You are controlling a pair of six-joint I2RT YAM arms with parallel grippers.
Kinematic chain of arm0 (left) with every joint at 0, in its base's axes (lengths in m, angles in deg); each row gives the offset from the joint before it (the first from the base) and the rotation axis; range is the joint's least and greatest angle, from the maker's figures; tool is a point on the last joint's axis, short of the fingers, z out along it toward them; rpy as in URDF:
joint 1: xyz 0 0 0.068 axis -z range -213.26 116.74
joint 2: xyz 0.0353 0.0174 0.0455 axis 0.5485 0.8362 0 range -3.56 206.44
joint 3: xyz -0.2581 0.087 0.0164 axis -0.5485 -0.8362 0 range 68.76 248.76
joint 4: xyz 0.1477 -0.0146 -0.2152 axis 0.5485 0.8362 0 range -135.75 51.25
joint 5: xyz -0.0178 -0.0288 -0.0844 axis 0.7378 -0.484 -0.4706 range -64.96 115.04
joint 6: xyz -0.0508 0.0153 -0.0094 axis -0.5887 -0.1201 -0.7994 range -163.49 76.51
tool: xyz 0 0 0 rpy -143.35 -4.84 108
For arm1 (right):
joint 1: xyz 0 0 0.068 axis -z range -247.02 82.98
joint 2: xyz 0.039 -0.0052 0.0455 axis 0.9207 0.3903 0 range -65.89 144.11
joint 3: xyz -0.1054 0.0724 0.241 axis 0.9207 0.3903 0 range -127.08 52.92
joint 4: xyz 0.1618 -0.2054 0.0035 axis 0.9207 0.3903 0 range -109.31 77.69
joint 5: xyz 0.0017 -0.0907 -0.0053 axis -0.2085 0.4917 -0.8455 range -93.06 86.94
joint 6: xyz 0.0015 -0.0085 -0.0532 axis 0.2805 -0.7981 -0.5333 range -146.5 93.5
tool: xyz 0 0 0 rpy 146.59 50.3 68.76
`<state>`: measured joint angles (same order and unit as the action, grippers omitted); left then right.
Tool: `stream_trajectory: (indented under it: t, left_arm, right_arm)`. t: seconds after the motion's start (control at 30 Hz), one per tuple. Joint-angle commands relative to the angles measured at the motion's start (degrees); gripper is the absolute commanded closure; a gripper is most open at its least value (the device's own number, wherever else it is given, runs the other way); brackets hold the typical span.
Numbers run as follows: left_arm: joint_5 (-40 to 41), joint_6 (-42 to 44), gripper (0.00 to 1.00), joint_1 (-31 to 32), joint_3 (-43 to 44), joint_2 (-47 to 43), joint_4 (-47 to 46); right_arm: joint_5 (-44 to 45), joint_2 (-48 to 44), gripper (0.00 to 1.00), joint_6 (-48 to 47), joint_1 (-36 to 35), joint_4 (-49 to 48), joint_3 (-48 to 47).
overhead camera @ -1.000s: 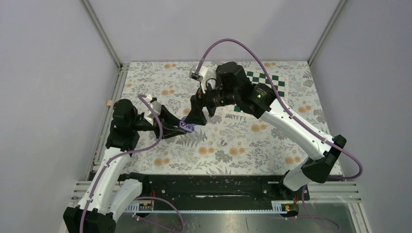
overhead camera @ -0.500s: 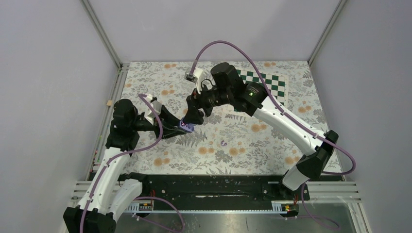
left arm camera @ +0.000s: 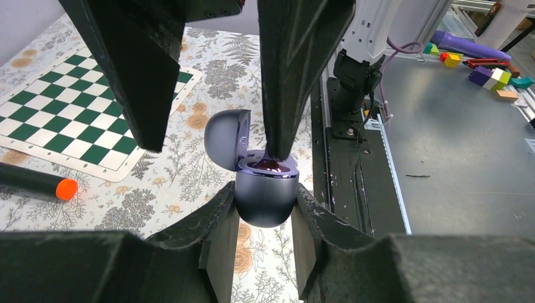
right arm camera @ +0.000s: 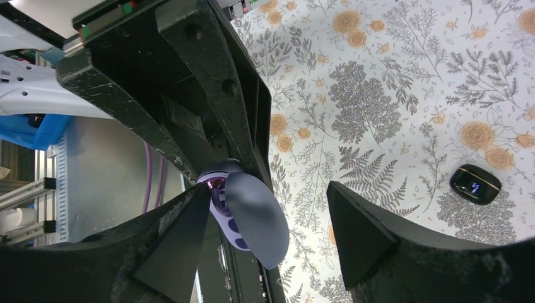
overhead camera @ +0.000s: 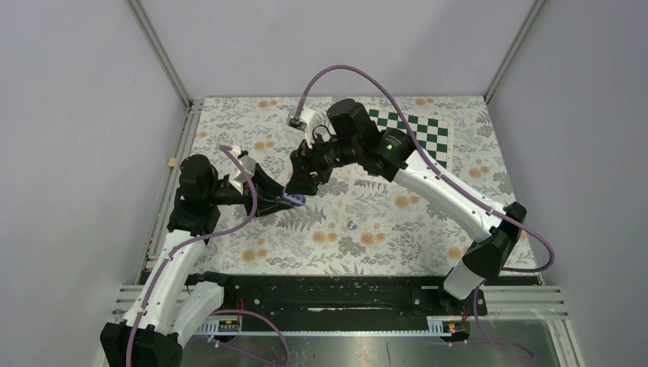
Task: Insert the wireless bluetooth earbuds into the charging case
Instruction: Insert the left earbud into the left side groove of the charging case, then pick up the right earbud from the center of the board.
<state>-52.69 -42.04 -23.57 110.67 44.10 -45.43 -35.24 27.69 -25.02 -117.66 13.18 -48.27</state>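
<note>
My left gripper (left arm camera: pixel 265 213) is shut on the lilac charging case (left arm camera: pixel 265 189) and holds it upright with its lid (left arm camera: pixel 226 137) open. In the top view the case (overhead camera: pixel 296 200) is left of the table's middle, at the left gripper (overhead camera: pixel 286 200). My right gripper (overhead camera: pixel 300 183) hangs just above it, open, and holds nothing I can see. One of its fingertips (left arm camera: pixel 277 154) rests on a glossy purple piece (left arm camera: pixel 272 166) in the case's well; I cannot tell whether that is an earbud. A lilac earbud (overhead camera: pixel 351 226) lies loose on the cloth to the right. The right wrist view shows the lid (right arm camera: pixel 255 218) between its spread fingers.
A green checkered mat (overhead camera: pixel 428 130) lies at the back right, with a black microphone with an orange end (left arm camera: pixel 38 183) beside it. A small black case (right arm camera: pixel 476 184) sits on the floral cloth (overhead camera: pixel 397 229). The arms' black base rail (overhead camera: pixel 336 294) runs along the near edge.
My right arm has shifted a little to the left and its gripper has settled closer over the open case. The left gripper and the case have stayed in place.
</note>
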Motion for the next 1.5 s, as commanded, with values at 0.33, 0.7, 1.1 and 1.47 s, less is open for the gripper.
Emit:
stream_trajectory:
  t: [0.33, 0.7, 1.1, 1.47]
  left_arm:
    - [1.80, -7.27, 1.00, 0.21, -1.16, 0.33, -10.58]
    - [10.99, -4.54, 1.00, -0.21, -2.61, -0.92, -2.88]
    - [29.32, -6.79, 1.00, -4.39, -5.83, -6.57, 6.66]
    - [31.10, -11.72, 1.00, -4.84, -10.03, -13.50, 5.77]
  right_arm:
    - [1.64, 0.19, 0.20, 0.19, -0.23, 0.05, -7.40]
    - [18.94, -13.44, 0.30, -6.30, 1.85, 5.29, 7.71]
    - [23.96, -9.04, 0.74, 2.67, 1.42, 3.03, 36.45]
    - [25.09, 3.45, 0.77, 2.89, 1.41, -1.50, 33.64]
